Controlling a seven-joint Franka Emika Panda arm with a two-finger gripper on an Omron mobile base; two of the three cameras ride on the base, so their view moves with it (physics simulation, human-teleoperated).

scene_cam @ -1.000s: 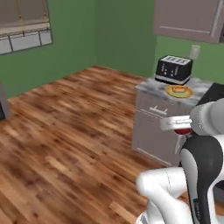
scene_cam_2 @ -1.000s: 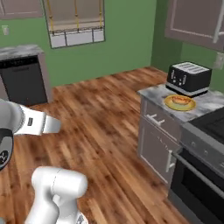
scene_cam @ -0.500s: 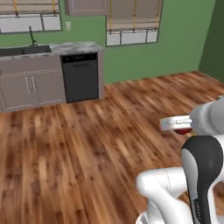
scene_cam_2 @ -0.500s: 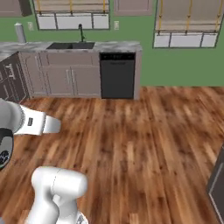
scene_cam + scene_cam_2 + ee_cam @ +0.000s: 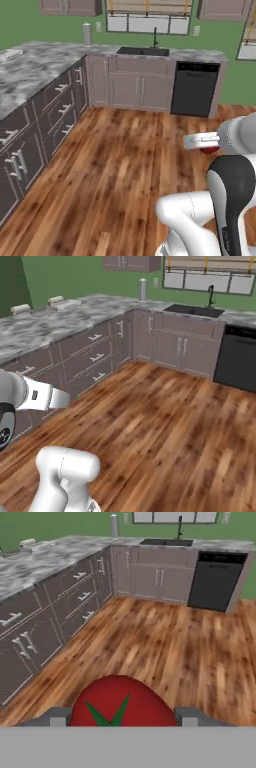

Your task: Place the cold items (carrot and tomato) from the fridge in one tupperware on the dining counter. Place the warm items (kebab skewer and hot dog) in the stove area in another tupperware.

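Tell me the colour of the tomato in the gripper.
Red tomato with a green stem star; hand view.

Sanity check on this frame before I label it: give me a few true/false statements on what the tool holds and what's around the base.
1. The tool is shut on the tomato. True: in the hand view the red tomato with its green stem sits between the two fingertips.
2. A carrot is held along with the tomato. False: the tomato is the one thing between the fingertips.
3. A black dishwasher stands right of the sink in the left base view. True.
4. The floor ahead is white tile. False: the floor is brown wood planks.
5. The long counter has a marble-grey top with drawers below. True.
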